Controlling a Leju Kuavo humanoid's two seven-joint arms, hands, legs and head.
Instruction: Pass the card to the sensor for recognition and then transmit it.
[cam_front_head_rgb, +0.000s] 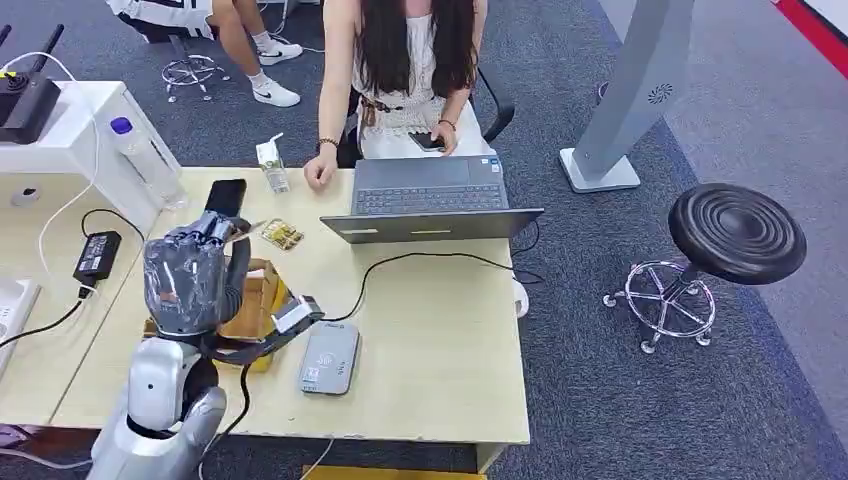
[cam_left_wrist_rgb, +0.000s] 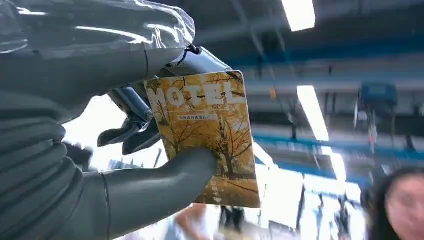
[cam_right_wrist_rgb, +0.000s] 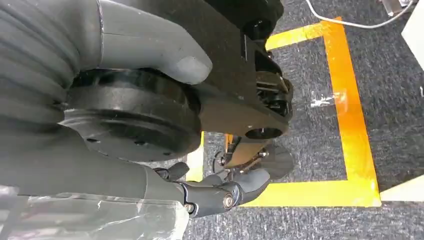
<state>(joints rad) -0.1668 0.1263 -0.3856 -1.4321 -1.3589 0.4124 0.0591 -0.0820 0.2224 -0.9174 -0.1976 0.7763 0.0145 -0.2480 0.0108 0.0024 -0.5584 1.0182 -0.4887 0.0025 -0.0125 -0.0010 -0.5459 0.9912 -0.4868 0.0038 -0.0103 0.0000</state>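
Observation:
My left hand (cam_front_head_rgb: 190, 272), wrapped in clear plastic, is raised above the left part of the table. In the left wrist view this hand (cam_left_wrist_rgb: 75, 150) pinches a yellow card (cam_left_wrist_rgb: 210, 135) between thumb and fingers. The card shows autumn trees and the word MOTEL. The sensor, a flat grey card reader (cam_front_head_rgb: 328, 358), lies on the table just right of and below the raised hand. My right hand (cam_right_wrist_rgb: 90, 170) hangs low beside my body over the carpet, fingers (cam_right_wrist_rgb: 225, 194) apart and holding nothing.
A cardboard box (cam_front_head_rgb: 262, 298) sits under my left hand. Another small card (cam_front_head_rgb: 282, 235), a black phone (cam_front_head_rgb: 226, 196) and an open laptop (cam_front_head_rgb: 430, 200) lie farther back. A person (cam_front_head_rgb: 410, 70) sits behind the laptop. A black stool (cam_front_head_rgb: 735, 235) stands to the right. Orange tape (cam_right_wrist_rgb: 350, 110) marks the floor.

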